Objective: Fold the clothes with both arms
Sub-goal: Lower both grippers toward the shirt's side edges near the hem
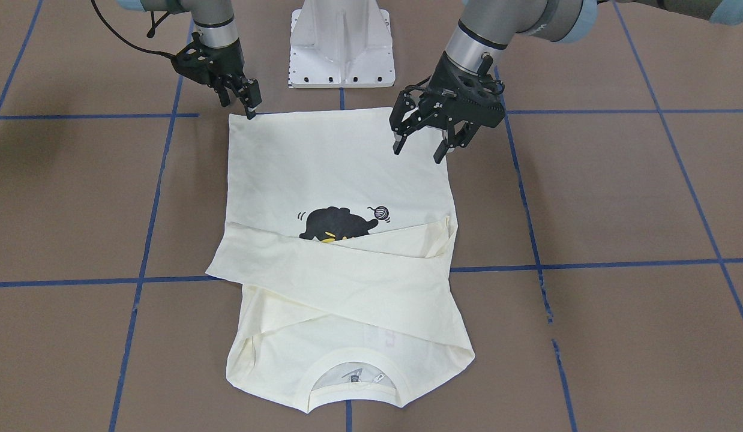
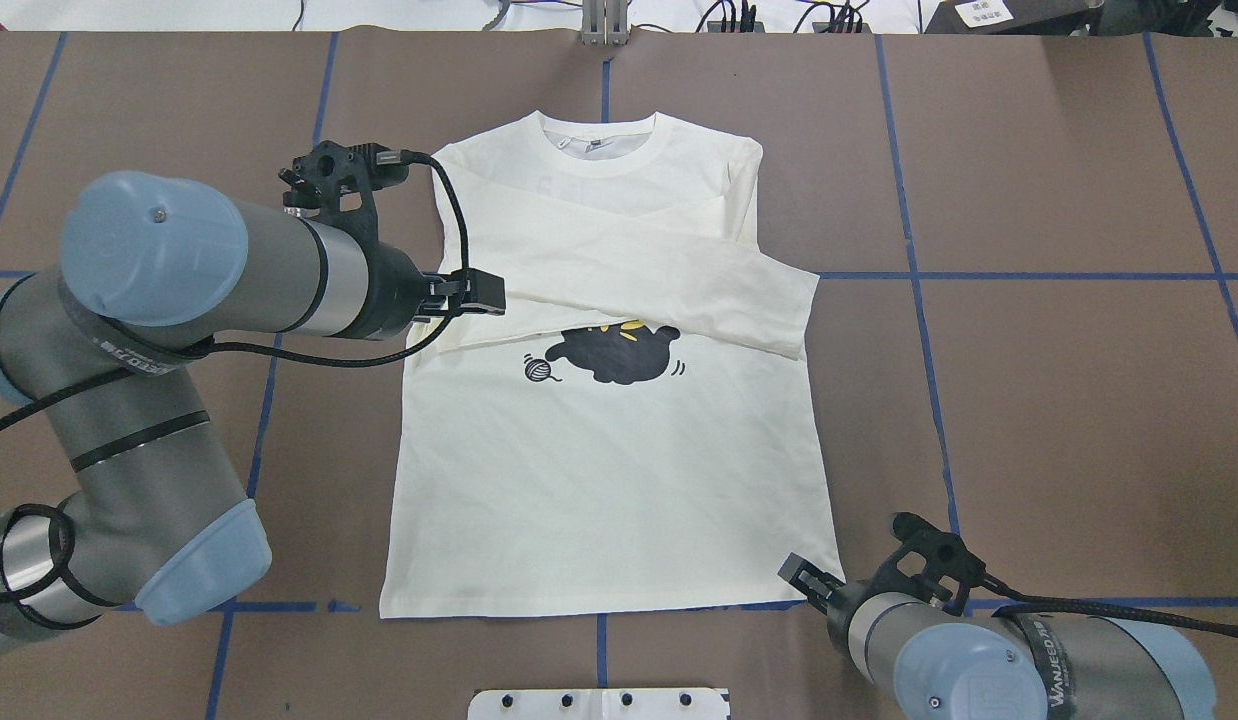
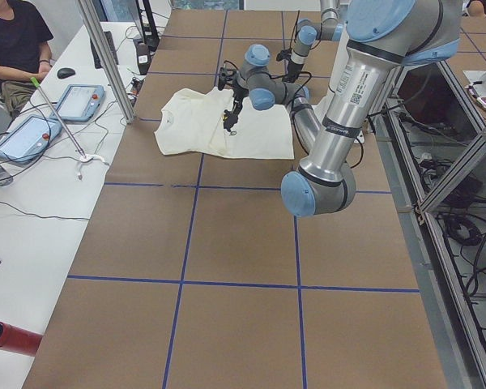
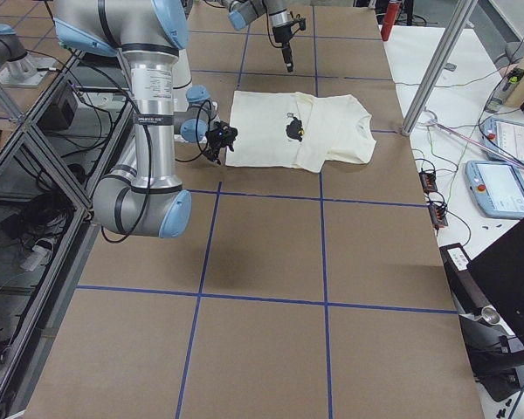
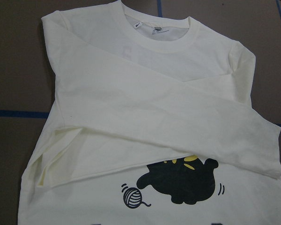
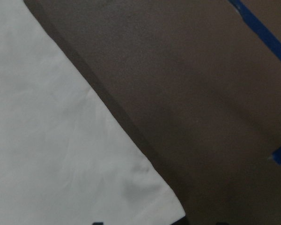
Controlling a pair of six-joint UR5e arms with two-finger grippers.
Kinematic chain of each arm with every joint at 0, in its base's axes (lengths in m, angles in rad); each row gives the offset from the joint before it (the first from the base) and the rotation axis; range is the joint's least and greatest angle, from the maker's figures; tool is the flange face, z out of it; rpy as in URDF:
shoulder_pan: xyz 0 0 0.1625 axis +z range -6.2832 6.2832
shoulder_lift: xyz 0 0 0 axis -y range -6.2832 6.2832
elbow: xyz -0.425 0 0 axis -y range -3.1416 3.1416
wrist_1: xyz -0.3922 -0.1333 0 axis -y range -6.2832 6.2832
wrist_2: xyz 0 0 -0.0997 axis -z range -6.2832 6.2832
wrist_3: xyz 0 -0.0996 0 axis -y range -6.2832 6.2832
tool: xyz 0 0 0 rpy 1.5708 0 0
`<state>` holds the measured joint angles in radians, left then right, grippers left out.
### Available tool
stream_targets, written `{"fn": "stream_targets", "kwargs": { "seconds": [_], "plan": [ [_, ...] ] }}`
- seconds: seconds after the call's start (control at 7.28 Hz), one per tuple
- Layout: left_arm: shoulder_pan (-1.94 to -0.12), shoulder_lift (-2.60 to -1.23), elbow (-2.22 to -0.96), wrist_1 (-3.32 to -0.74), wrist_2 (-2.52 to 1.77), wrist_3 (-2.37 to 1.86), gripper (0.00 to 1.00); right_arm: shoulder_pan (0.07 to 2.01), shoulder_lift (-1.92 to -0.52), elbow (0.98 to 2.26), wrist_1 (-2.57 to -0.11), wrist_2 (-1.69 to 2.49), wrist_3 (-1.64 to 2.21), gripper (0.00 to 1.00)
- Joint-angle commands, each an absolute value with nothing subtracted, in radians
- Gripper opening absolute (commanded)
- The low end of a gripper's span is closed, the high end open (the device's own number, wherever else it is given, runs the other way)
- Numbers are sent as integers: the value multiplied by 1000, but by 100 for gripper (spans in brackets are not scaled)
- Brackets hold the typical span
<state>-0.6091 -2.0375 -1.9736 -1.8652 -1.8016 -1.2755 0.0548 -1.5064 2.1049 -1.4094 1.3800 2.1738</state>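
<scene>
**T-shirt flat, print up**

Nearest the base, the right gripper sits at the 5 o'clock hem corner; its jaws are wide apart, but I cannot tell whether they are moving. The left gripper hovers over the 9 o'clock edge, jaws wide apart and empty. Both sleeves are crossed over the chest. The collar is at 12 o'clock.

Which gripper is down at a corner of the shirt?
The right gripper, at the corner of the T-shirt; the left gripper hangs high, jaws open.

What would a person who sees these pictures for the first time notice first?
A cream T-shirt lies flat at the table middle, both sleeves crossed partly over its black cat print. The open left gripper hangs above it, and the right gripper sits low at a hem corner.
</scene>
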Motion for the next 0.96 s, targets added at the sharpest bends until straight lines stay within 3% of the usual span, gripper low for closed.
{"fn": "stream_targets", "kwargs": {
  "seconds": [0.0,0.14,0.55,0.82],
  "plan": [
    [-609,-2037,-1974,-1864,-1801,-1276,83,48,-1513,2103,-1411,1381,2172,79],
    [-607,-2016,-1977,-1865,-1802,-1276,83,48,-1513,2102,-1411,1379,2172,62],
    [-609,-2002,-1983,-1867,-1802,-1275,83,49,-1511,2083,-1411,1381,2166,54],
    [-609,-2000,-1982,-1867,-1801,-1275,83,64,-1509,2086,-1420,1379,2166,42]
  ]
}}
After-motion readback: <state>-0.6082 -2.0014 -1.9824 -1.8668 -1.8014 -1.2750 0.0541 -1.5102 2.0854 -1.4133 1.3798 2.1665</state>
